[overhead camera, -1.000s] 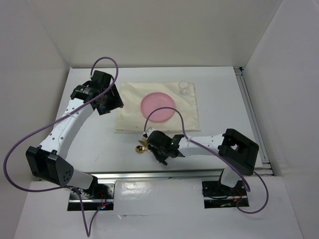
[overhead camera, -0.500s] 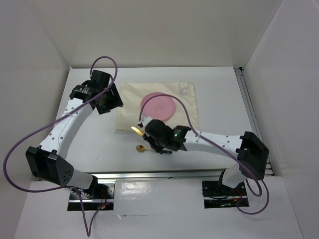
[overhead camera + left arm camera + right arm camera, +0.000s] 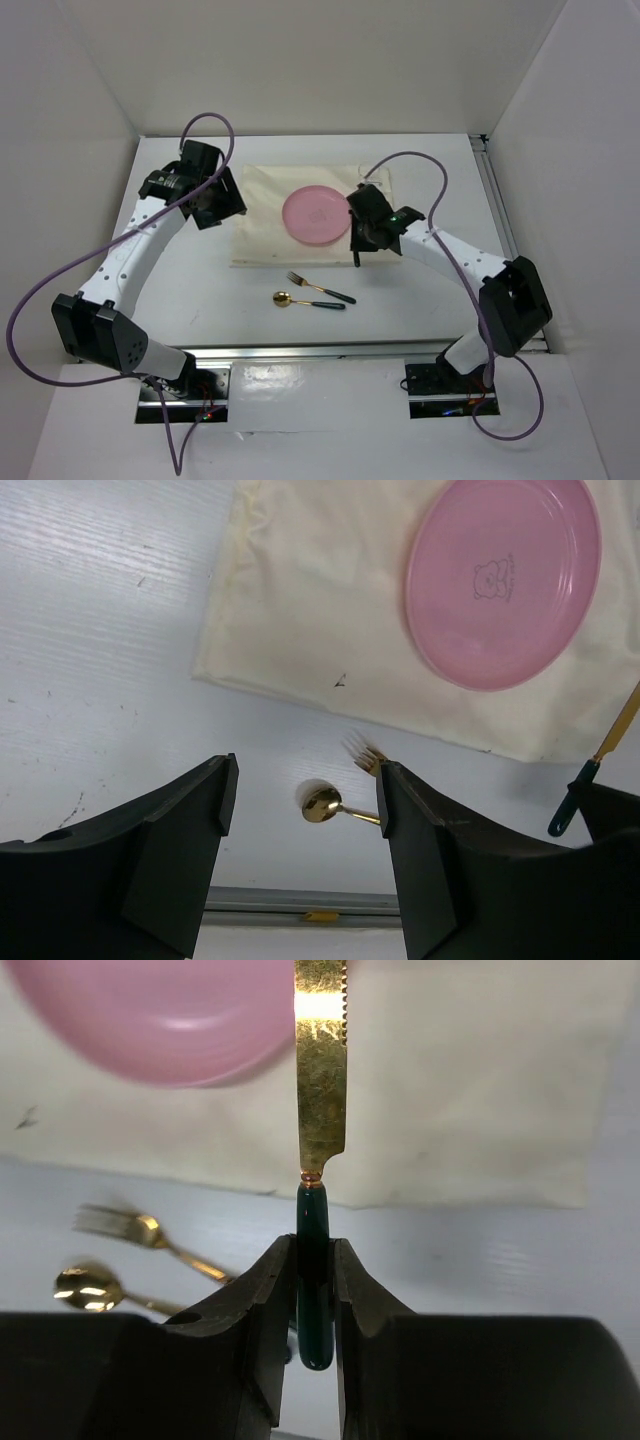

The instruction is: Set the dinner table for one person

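knife (image 3: 320, 1070) pinched tight in right gripper (image 3: 314, 1260), middle of frame
it may slip and drop onto pink plate (image 3: 160, 1020); left gripper (image 3: 307, 775) wide, empty.

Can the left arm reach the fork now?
Probably yes: the left gripper is open and empty, and the fork lies uncovered on the dinner table, only the spoon beside it.
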### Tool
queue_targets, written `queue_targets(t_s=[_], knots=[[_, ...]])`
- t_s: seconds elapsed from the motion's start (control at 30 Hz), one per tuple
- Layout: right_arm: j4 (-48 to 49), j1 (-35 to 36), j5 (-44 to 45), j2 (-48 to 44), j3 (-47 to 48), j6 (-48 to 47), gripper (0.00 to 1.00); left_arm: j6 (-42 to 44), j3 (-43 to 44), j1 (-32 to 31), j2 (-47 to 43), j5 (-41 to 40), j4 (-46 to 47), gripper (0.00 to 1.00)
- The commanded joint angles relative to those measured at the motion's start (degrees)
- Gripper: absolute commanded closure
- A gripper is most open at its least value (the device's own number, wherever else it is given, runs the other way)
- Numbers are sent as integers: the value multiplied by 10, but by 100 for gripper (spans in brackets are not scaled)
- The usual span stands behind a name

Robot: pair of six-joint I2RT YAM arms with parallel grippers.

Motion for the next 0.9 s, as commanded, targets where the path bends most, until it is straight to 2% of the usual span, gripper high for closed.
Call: queue_targets(t_s=[0.0,0.17,0.37,0.5,0.6,0.63,0.67,0.7,0.77,0.87], knots=[[38,-56,-22,-16,-21,36,100,4,19,4,4,19,1,26],[83,-108,-31,47,-15,-25,100,9,8,4,10,19,6,26],[103,-139,-31,144,43,-63,100,9,2,4,10,24,6,26],[132,-139,-37,165,48,-77,100,14,2,4,5,19,6,26],[118,-145,-22,185,72,-77,99,14,2,4,4,19,6,26],[118,-145,-22,193,73,-77,94,14,2,4,4,19,6,26],[118,-145,-13,193,73,-77,74,14,2,4,4,19,6,26],[118,-145,-8,193,79,-70,60,14,2,4,4,19,6,26],[113,-145,-8,186,79,-70,39,14,2,4,4,24,6,26],[98,-145,-3,165,84,-70,36,19,2,4,4,24,6,26]])
